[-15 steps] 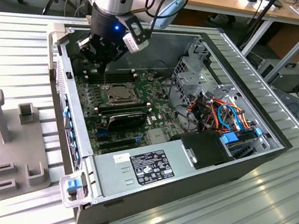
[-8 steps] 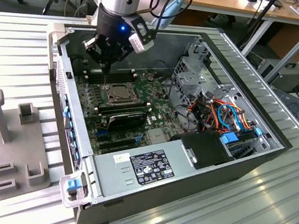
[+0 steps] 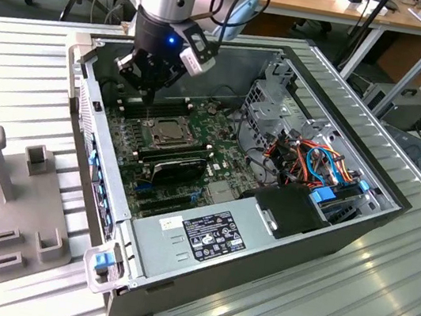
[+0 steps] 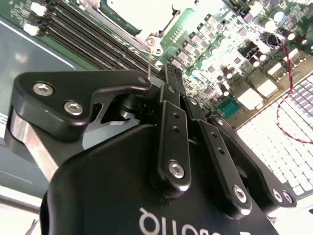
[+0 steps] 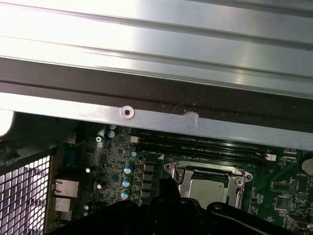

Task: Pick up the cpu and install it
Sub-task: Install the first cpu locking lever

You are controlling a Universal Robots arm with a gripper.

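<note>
The cpu is a small silver-grey square lying in the motherboard's socket, ringed by the shiny metal frame. The first wrist view shows it too, cpu, inside that frame. My black gripper hangs inside the open computer case, just behind the socket and over the long black memory slots. In the second wrist view the gripper has its fingers drawn together, shut, with nothing between them. A thin wire lever from the socket stands right beside the fingertips.
The open case's wall rises on the exterior view's left. A silver-grey power supply sits at the front, with a drive cage and bundled cables on the right. A grey fixture with upright blocks rests on the ribbed table.
</note>
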